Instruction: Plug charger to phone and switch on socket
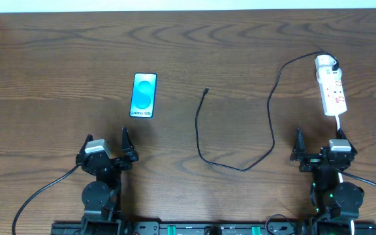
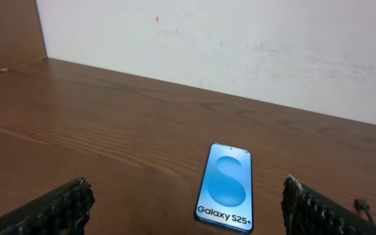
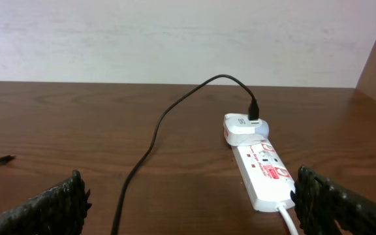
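The brown wooden table [image 1: 240, 39] carries everything. At its near edge both arms sit low. The left pincer [image 1: 106, 140] stands with its fingers wide apart and holds nothing, and the right pincer [image 1: 319, 141] is likewise spread and empty.

The charger [image 1: 269, 111] runs as a thin black cable from the far right, down in a loop across the middle of the table. The socket [image 1: 330, 91], a white strip with red markings, lies far right, just beyond the right pincer. The phone [image 1: 143, 95] lies flat, screen up, left of centre and just beyond the left pincer. The white adapter [image 1: 324, 63] sits in the far end of the socket. The small plug tip [image 1: 205, 91] lies free on the wood, well apart from the phone and to its right.

The task looks not yet begun, and the step in hand is the first reach. The next move calls for a pincer to come down over the cable just behind the tip and carry it to the phone's near short edge, probably while the other steadies the phone. Which marking on the socket is the switch, I cannot tell.
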Controlling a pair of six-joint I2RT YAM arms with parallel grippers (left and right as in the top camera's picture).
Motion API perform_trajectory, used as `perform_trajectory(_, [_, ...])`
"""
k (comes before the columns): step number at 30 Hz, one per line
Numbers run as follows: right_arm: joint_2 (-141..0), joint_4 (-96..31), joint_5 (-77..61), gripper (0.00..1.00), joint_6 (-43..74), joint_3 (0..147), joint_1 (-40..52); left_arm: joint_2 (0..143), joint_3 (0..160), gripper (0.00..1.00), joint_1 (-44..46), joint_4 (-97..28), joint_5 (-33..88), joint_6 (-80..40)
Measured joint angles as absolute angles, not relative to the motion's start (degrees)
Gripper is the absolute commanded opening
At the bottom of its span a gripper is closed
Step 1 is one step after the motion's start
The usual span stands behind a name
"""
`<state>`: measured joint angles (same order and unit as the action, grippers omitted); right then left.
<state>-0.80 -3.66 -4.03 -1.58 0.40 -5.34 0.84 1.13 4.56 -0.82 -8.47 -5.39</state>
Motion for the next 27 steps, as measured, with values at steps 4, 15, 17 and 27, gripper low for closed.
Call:
perform_trajectory(4, [-0.8, -3.6, -4.7, 0.99, -1.6, 0.4, -5.3, 0.8, 1.1, 0.94, 4.6, -0.6, -8.5, -5.3])
perform_trajectory(15, [-5.6, -7.3, -7.4, 0.99, -1.6, 5.2, -5.3, 7.8, 5.3, 0.94, 4.5, -3.6, -6.5, -5.0])
perform_trajectory(17, [-10.4, -10.1, -7.7, 0.99, -1.6, 10.4, -5.3, 13.3, 10.1, 0.94, 4.5, -4.6, -4.7, -3.9])
perform_trajectory(27, [-43.1, -29.6, -10.6, 0.99, -2.0, 42.1, -5.3, 52.0, 52.1, 0.94, 4.5, -29.8, 3.6, -0.8])
